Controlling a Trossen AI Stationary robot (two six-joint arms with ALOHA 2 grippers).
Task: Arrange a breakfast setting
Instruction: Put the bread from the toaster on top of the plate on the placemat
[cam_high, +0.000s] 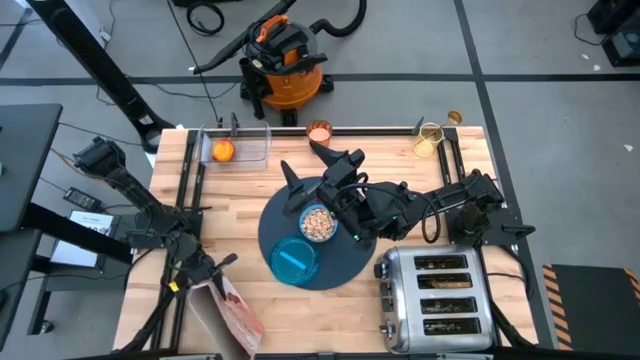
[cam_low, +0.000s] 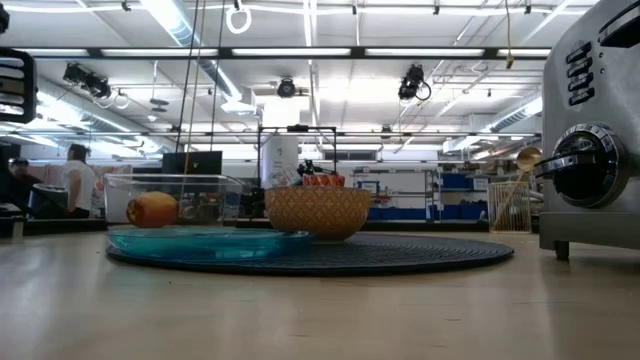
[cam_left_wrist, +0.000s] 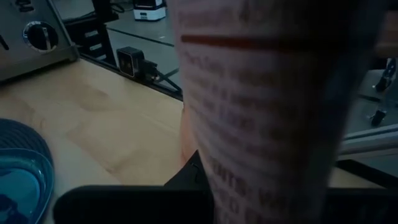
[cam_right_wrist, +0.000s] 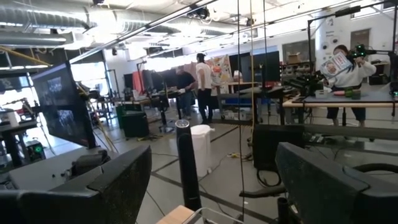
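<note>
The round dark blue-grey mat (cam_high: 345, 262) lies mid-table, also in the low view (cam_low: 400, 252). On it stand a small bowl (cam_high: 318, 222) full of tan cereal and the teal plate (cam_high: 295, 262). The red-orange fruit (cam_high: 223, 150) sits in a clear box at the far left. The orange cup (cam_high: 318, 130) and the gold spoon (cam_high: 432, 138), in a holder, stand at the far edge. My right gripper (cam_high: 315, 168) is open and empty above the mat's far side. My left gripper (cam_high: 207, 272) is shut on the pink cereal box (cam_high: 235, 308) near the table's near left. Toast does not plainly show. My left gripper holds the pink cereal box by its upper end (cam_high: 214, 285), coming from the table's left. The box slants down toward the near edge. In the left wrist view the box's printed side (cam_left_wrist: 267, 112) covers the middle of the picture and hides part of the fingers, so the kind of hold does not show.
The chrome toaster (cam_high: 440, 295) stands at the near right, right of the mat, and shows in the low view (cam_low: 595, 130). The clear box (cam_high: 235, 145) stands at the far left. Bare wood lies between the mat and the left edge (cam_high: 215, 215).
</note>
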